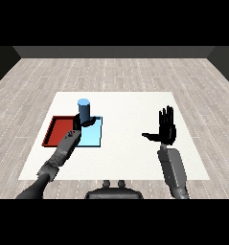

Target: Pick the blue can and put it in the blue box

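Head view: left hand [83, 121] curls round blue can [83, 109] — fingers mostly hidden; right hand [166, 127] spread.

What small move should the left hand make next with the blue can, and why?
Probably lower and release. The left hand curls round the upright blue can, already above the blue tray near its far edge, beside the red tray. The right hand is open, away.

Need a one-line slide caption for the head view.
Left hand curled round the upright blue can over the light blue tray; right hand open above the table.
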You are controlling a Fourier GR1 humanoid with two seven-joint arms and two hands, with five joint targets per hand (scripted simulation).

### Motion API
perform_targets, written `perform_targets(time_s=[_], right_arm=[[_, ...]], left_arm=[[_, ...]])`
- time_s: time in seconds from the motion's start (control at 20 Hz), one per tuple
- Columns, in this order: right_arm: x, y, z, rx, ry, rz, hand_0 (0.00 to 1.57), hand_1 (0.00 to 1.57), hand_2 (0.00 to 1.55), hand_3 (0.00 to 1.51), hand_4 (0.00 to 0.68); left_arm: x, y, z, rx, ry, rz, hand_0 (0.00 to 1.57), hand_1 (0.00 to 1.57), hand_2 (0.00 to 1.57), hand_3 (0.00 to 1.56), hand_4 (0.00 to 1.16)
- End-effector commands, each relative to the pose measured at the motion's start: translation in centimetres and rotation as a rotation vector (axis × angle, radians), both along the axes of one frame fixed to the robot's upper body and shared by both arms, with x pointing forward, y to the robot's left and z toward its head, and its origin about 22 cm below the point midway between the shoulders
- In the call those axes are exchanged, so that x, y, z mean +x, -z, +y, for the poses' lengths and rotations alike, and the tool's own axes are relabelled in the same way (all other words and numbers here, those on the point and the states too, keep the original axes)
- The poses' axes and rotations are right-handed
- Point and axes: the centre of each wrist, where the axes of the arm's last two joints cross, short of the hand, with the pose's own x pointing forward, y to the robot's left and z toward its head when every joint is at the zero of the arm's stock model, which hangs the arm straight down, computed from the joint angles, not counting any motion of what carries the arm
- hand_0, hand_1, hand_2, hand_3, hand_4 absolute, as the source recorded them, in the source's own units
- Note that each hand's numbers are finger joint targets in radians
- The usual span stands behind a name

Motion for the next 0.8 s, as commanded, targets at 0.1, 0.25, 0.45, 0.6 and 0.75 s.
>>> perform_targets(time_s=[0.1, 0.25, 0.45, 0.6, 0.75], right_arm=[[1.9, 1.4, -1.5, 0.019, 0.002, 0.045, 0.0, 0.0, 0.0, 0.0, 0.0], [0.4, 1.9, -1.5, 0.005, 0.021, 0.041, 0.0, 0.0, 0.0, 0.0, 0.0], [1.5, 1.7, 0.8, 0.016, 0.003, 0.046, 0.0, 0.0, 0.0, 0.0, 0.0], [1.6, 1.4, 0.3, 0.02, -0.02, 0.029, 0.0, 0.0, 0.0, 0.0, 0.0], [0.5, 1.6, -0.9, 0.012, -0.006, 0.024, 0.0, 0.0, 0.0, 0.0, 0.0]], left_arm=[[-1.4, 3.6, 3.1, 0.08, -0.091, 0.193, 1.57, 1.57, 1.53, 1.39, 0.99], [-2.3, 5.4, 2.4, 0.129, -0.12, 0.321, 1.51, 1.51, 1.4, 1.18, 0.9], [-4.0, 7.4, 2.9, 0.118, -0.136, 0.479, 0.95, 0.95, 0.87, 0.81, 0.93], [-5.0, 8.7, 1.5, 0.099, -0.124, 0.471, 0.9, 0.9, 0.89, 0.81, 0.89], [-4.7, 8.3, 2.7, 0.119, -0.086, 0.525, 0.98, 0.98, 0.94, 0.0, 0.53]])
